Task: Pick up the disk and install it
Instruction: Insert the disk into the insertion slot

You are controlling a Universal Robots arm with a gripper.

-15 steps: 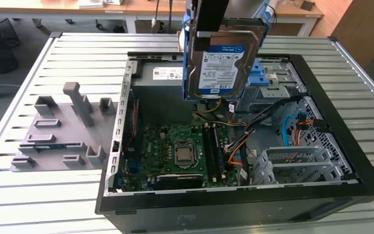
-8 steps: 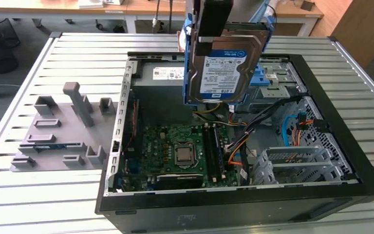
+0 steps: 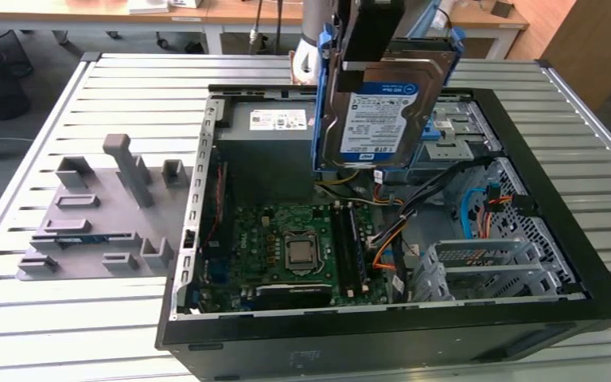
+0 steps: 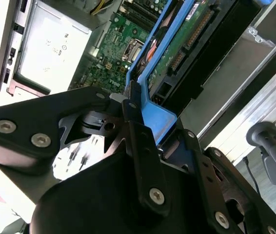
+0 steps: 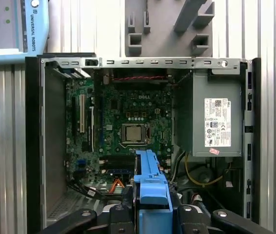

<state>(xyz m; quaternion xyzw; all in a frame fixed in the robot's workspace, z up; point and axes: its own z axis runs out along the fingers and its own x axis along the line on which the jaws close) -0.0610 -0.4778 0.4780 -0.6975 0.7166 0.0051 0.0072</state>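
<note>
Exterior view: my jaws are closed on the top edge of the disk. It is a flat silver metal drive with a white-and-blue label and a blue plastic frame, held upright over the open black computer case. The case lies on a ribbed metal tabletop beside a grey moulded fixture.

Second wrist view: the disk's green circuit-board side faces the camera.

First wrist view: the motherboard lies below.

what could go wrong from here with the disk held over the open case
1. The gripper holds the disk upright by the top of its blue frame; a slip could drop it onto the motherboard.
2. Loose orange and black cables lie just below the disk and might snag or get pinched if it is lowered there.
</note>
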